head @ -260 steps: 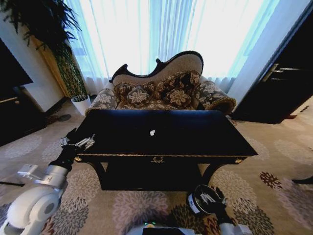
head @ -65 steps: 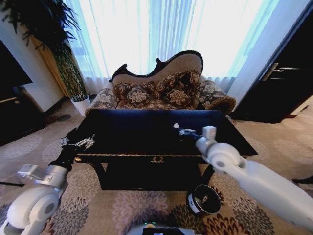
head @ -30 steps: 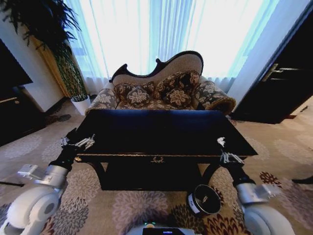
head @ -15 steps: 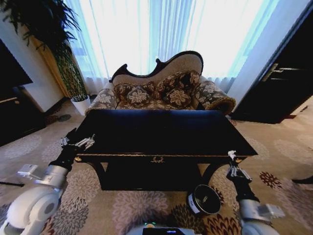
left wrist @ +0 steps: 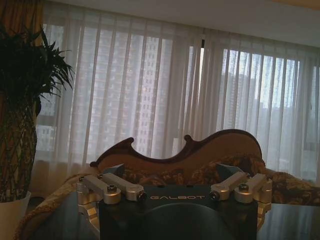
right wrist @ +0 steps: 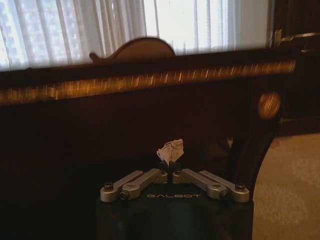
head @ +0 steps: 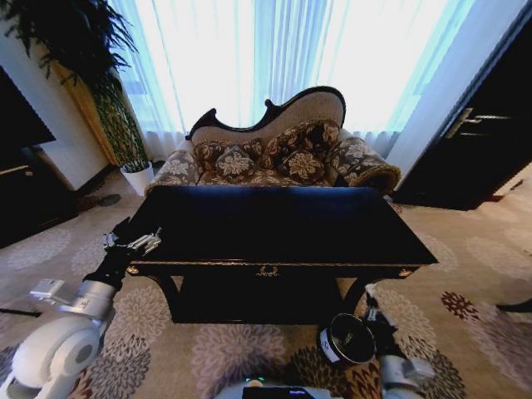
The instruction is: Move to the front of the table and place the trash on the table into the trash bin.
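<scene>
Right gripper [right wrist: 170, 169], half hidden beside the bin [head: 345, 340], pinches 1 tissue wad [right wrist: 170, 150] below the table [head: 274, 229] edge.

My head camera looks down at the table [head: 274, 229] from close front. Both my wrist cameras look low toward the sofa [left wrist: 200, 155] and curtains.

The right gripper [head: 370, 306] hangs low in front of the table [head: 274, 224], just right of the trash bin [head: 345, 339] on the patterned carpet [head: 465, 274]. The left gripper [head: 133, 244] sits by the tabletop's near left corner. A floral sofa [head: 278, 154] stands beyond the table.
</scene>
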